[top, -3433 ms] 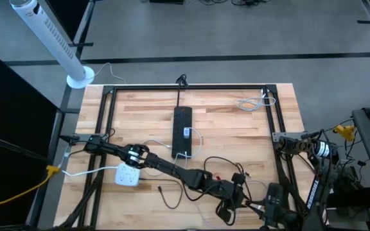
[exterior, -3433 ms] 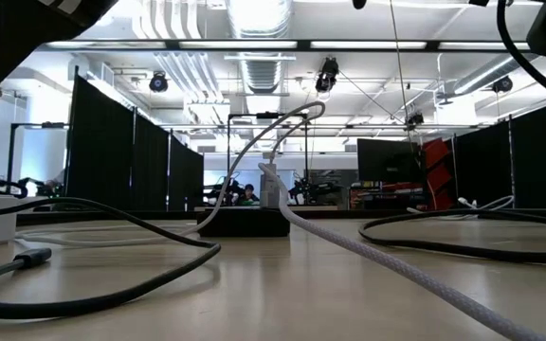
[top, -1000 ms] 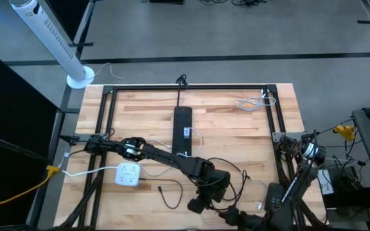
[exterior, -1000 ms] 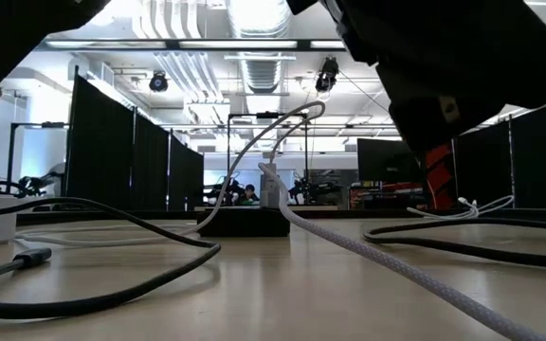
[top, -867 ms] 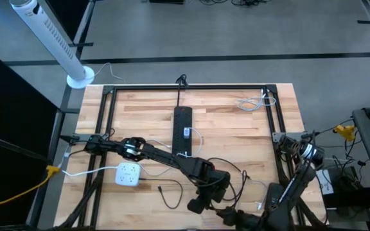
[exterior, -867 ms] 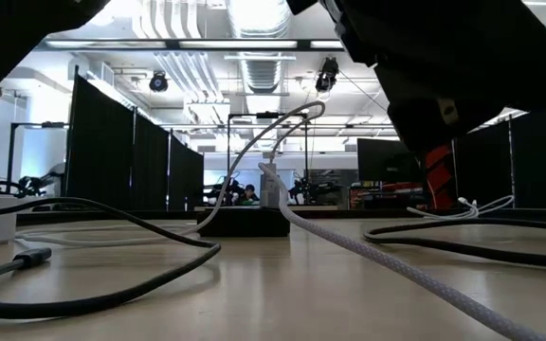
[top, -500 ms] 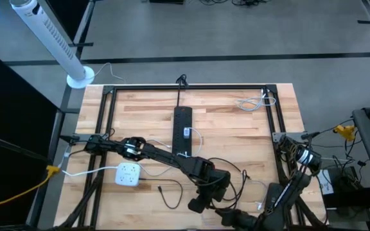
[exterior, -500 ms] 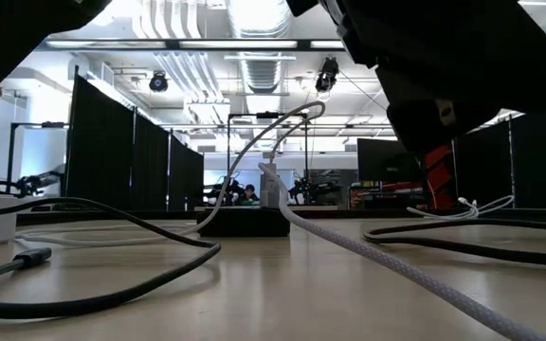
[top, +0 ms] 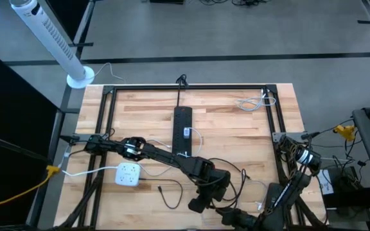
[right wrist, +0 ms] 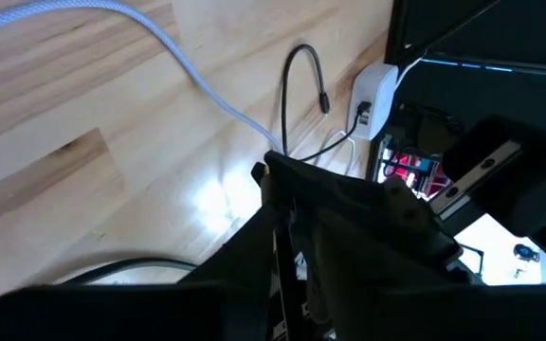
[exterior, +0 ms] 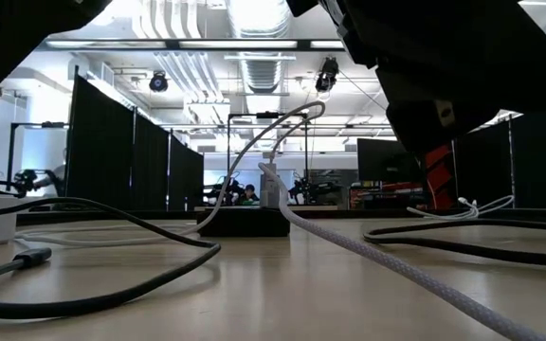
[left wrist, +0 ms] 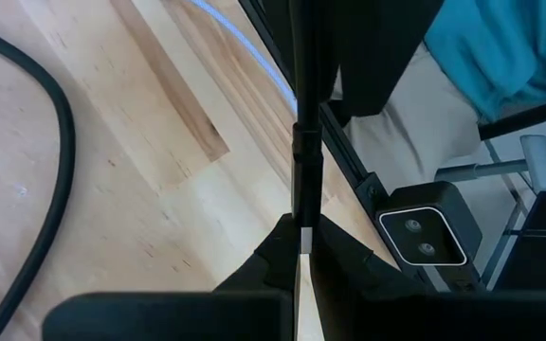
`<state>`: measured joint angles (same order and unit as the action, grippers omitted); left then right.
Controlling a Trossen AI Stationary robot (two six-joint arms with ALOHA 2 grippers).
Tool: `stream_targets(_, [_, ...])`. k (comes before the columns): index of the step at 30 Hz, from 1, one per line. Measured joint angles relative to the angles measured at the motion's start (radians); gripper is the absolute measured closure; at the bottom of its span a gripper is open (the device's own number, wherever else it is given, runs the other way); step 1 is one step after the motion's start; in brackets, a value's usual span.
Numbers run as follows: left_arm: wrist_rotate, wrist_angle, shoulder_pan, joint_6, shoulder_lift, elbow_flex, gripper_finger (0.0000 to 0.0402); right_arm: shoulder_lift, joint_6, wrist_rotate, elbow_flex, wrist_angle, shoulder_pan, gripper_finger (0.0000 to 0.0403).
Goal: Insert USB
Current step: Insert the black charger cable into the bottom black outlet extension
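Leftmost on the table (top: 140,106), a white charger block (top: 127,174) sits near the front-left corner, its white lead trailing off the left edge, with a loose black cable end (top: 161,190) just beside it. Next comes the left arm, stretched low across the boards from the left rail so that the left gripper (top: 198,204) reaches the front edge at centre; its wrist view shows the fingers pinched nearly closed on a thin black USB cable (left wrist: 301,152) running straight out from the tips, apparently held out for the right gripper to take. Behind it lies the black power strip (top: 182,130), with a white plug and lead in it and open board all round. Right of centre, the right gripper (top: 237,217) crowds the same front edge, close against the left; whether its fingers are open cannot be told. Black cable loops (top: 227,168) tangle nearby, so room there looks tight, while the far right holds only a coiled white cable (top: 252,102).
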<state>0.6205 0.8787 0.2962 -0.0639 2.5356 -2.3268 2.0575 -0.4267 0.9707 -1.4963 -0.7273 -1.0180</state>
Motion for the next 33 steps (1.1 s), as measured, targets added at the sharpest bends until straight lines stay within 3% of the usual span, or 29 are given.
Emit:
stream_targets(5, [0.0, 0.0, 0.0, 0.0, 0.001, 0.0, 0.0397, 0.0, 0.005, 0.0, 0.0, -0.009, 0.007, 0.0321])
stream_targets(12, [0.0, 0.0, 0.0, 0.003, 0.001, 0.0, 0.0397, 0.0, 0.112, -0.006, 0.0, -0.064, 0.02, 0.0389])
stream_targets(19, [-0.031, 0.015, 0.0, 0.004, 0.001, 0.0, 0.0391, -0.003, 0.324, -0.033, 0.0, -0.067, 0.019, 0.04])
stream_targets(23, [-0.199, 0.141, 0.002, -0.003, -0.002, 0.0, 0.0357, -0.014, 0.554, -0.045, -0.003, -0.147, 0.016, 0.04])
stream_targets(27, [-0.481, 0.244, 0.002, 0.022, -0.015, 0.001, 0.0332, -0.013, 0.78, -0.093, -0.004, -0.253, 0.016, 0.04])
stream_targets(33, [-0.836, 0.259, 0.034, 0.056, -0.041, 0.001, 0.0317, -0.013, 1.137, -0.109, -0.004, -0.422, 0.017, 0.04])
